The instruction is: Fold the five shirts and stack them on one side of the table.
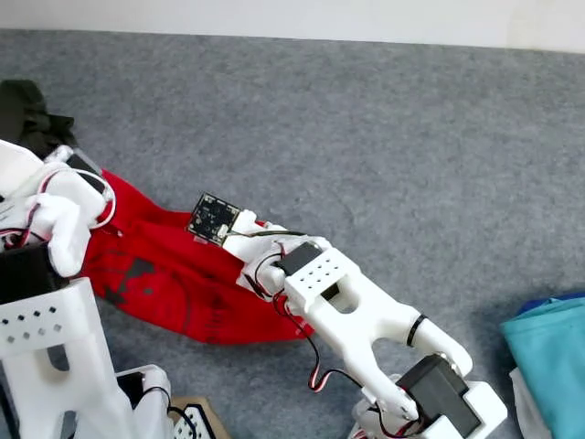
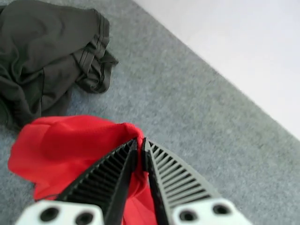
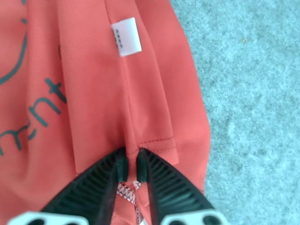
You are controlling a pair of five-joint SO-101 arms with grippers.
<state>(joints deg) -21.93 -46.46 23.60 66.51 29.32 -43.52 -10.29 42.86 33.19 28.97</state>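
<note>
The red shirt point(image 1: 174, 274) lay bunched lengthwise on the grey surface point(image 1: 384, 137) between the 2 arms. The right pincer point(image 3: 131, 159) was closed on a stitched hem near the shirt's white label point(image 3: 126, 36). The left pincer point(image 2: 140, 146) was clamped on a fold at the other end. A teal shirt point(image 1: 553, 352) sat at the surface's edge beside the right arm, and a dark shirt point(image 2: 42, 56) lay crumpled just beyond the left pincer.

Crumpled red fabric shirt point(image 1: 164, 247) sprawls across the grey desk point(image 1: 384, 137), white left arm point(image 1: 55, 229) and white right arm point(image 1: 347, 302) at its ends; teal cloth point(image 1: 548, 357) well apart.
</note>
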